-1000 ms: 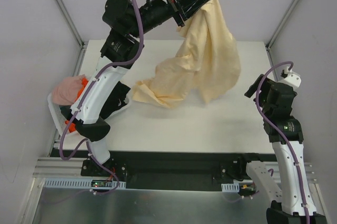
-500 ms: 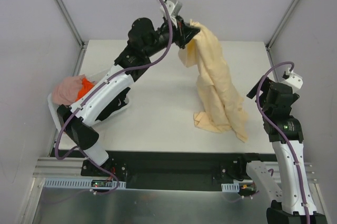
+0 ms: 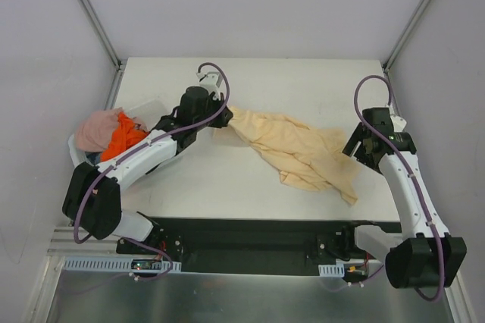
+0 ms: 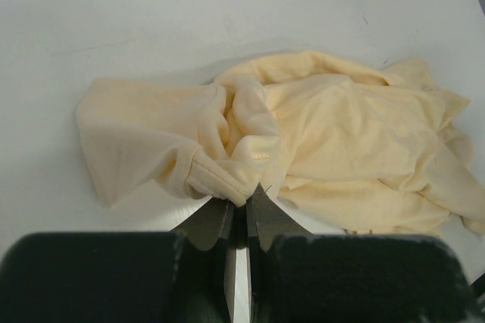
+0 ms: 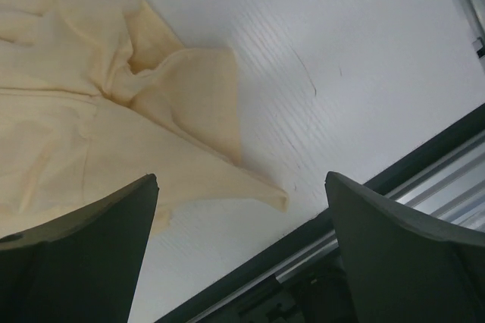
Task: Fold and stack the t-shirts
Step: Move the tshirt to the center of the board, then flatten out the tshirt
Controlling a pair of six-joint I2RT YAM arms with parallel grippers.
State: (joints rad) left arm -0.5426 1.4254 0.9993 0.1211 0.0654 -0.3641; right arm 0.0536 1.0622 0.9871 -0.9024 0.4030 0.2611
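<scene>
Yellow t-shirt [image 3: 292, 148] is now laid from mid-air onto the bench [image 3: 303, 80], bunched ahead of left claw [image 4: 246, 202], edge still clenched. Right claw [image 3: 353, 148] is held released beside it; flattening is due.

T-shirt [image 3: 295, 150] on table [image 3: 303, 80] between left hand [image 3: 226, 114] and right hand [image 3: 353, 148]; basket [image 3: 75, 156] of shirts [image 3: 114, 133] at left edge.

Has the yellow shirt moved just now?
Yes. The pale yellow t-shirt hung high over the table; now it has dropped onto it, left gripper pinching one end.
</scene>
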